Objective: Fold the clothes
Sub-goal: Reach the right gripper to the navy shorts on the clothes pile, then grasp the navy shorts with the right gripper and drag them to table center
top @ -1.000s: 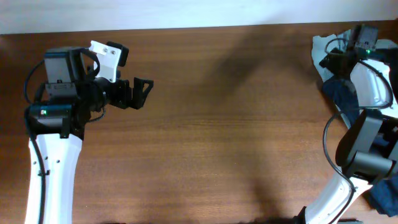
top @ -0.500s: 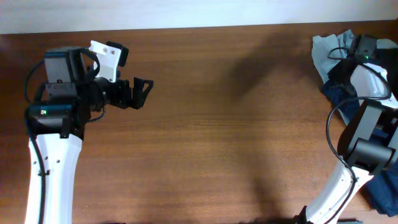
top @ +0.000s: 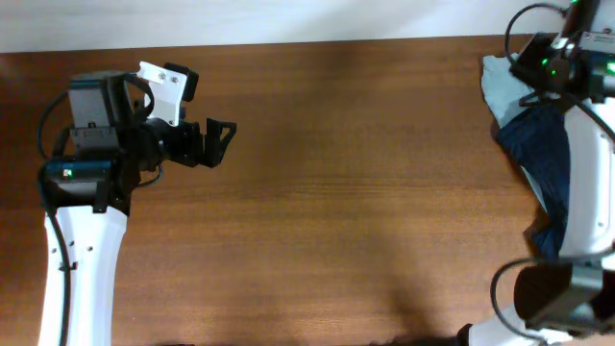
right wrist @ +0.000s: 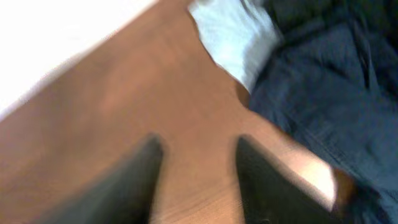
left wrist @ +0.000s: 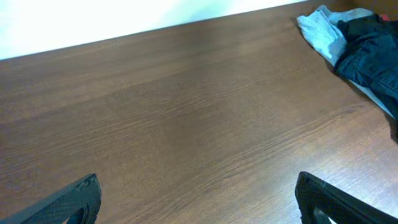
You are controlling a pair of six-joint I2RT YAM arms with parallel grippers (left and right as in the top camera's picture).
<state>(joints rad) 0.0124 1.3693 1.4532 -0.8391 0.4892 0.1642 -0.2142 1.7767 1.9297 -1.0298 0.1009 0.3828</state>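
Note:
The clothes lie in a heap at the table's far right edge. A pale grey-blue garment [top: 498, 85] is at the back, with a dark navy garment [top: 540, 149] in front of it. In the left wrist view the pale one [left wrist: 318, 34], the navy one [left wrist: 373, 59] and a black piece [left wrist: 362, 23] show at the top right. My left gripper [top: 223, 142] is open and empty over bare wood, far from the heap. My right gripper [right wrist: 196, 180] is blurred, open and empty, above the table just left of the pale garment [right wrist: 233, 34] and the navy garment [right wrist: 329, 93].
The brown wooden table [top: 365, 192] spans the view, with a white wall along its far edge [left wrist: 124, 25]. My right arm's white links [top: 581, 192] cross over the navy garment at the right edge.
My right arm has lifted and swung back off the heap, uncovering more of the navy garment. The left arm has not moved.

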